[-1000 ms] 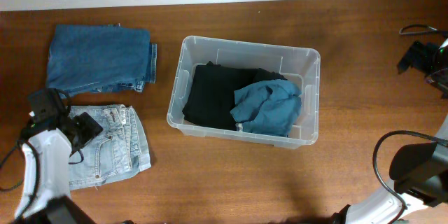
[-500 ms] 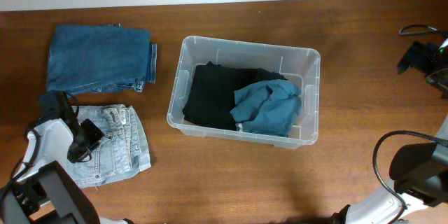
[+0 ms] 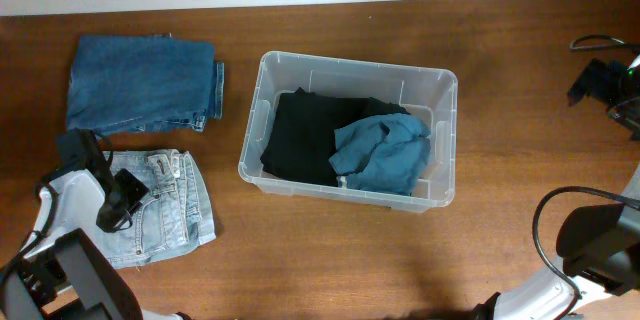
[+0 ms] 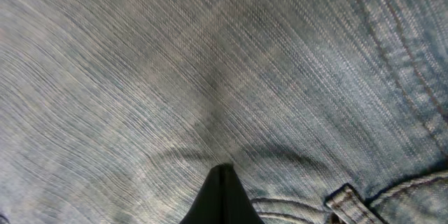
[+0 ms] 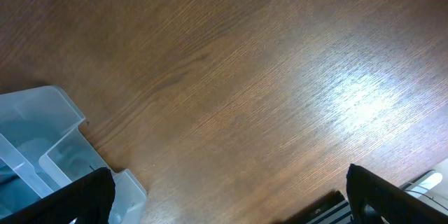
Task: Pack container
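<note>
The clear container [image 3: 262,110] stands mid-table with a black garment [image 3: 305,135] and a teal garment [image 3: 385,155] inside. Left of it lie folded dark blue jeans [image 3: 145,82] and, nearer the front, light denim shorts [image 3: 165,210]. My left gripper [image 3: 118,200] is pressed down on the shorts' left half. In the left wrist view its fingertips [image 4: 222,175] meet, and the denim [image 4: 210,77] puckers at them. My right gripper [image 5: 231,196] hangs open over bare wood at the far right, with the container's corner [image 5: 49,133] to its left.
The right arm's base and cable [image 3: 590,240] sit at the front right corner. Black gear [image 3: 598,78] is at the right edge. Bare wood lies between the container and the right edge.
My left gripper dropped onto the light shorts and closed from wide open to shut. The right arm, container and clothes stayed put.
</note>
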You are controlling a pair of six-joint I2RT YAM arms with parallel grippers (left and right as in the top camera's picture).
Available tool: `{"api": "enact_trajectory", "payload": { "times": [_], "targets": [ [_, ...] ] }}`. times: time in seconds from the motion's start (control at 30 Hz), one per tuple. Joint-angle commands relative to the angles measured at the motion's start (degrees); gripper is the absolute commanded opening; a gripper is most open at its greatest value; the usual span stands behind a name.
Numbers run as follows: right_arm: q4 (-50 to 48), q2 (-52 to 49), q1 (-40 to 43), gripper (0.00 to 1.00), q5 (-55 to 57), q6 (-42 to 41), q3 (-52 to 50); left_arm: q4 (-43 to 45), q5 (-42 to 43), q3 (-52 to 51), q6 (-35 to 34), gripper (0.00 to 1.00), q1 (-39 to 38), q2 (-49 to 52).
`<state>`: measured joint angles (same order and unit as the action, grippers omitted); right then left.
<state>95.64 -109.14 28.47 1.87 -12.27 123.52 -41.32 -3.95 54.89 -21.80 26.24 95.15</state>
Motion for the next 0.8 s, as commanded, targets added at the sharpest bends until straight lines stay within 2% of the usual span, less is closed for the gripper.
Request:
{"api": "enact_trajectory", "payload": {
  "times": [0.0,0.2,0.33,0.43,0.6,0.77],
  "targets": [
    [-0.1,0.0,0.1,0.99,-0.1,-0.6,-0.1,0.0,4.5,-1.7,-2.1,0.01,0.2,0.7],
    [-0.1,0.0,0.1,0.99,-0.1,-0.6,-0.1,0.0,12.0,-2.3,-2.2,0.01,-0.5,0.7],
    [-0.1,0.0,0.1,0.98,-0.1,-0.6,-0.1,0.0,13.4,-2.4,-2.6,0.01,-4.0,0.8],
    [-0.1,0.0,0.1,0.98,-0.1,-0.6,-0.1,0.6,13.8,-2.4,-5.2,0.01,-7.2,0.8],
    [-0.1,0.0,0.1,0.98,-0.1,-0.6,-0.1,3.3,16.1,-2.4,-8.2,0.01,-12.1,0.8],
    [-0.1,0.0,0.1,0.98,-0.1,-0.6,-0.1,7.5,17.0,-2.4,-8.2,0.01,-15.7,0.7]
  ]
}}
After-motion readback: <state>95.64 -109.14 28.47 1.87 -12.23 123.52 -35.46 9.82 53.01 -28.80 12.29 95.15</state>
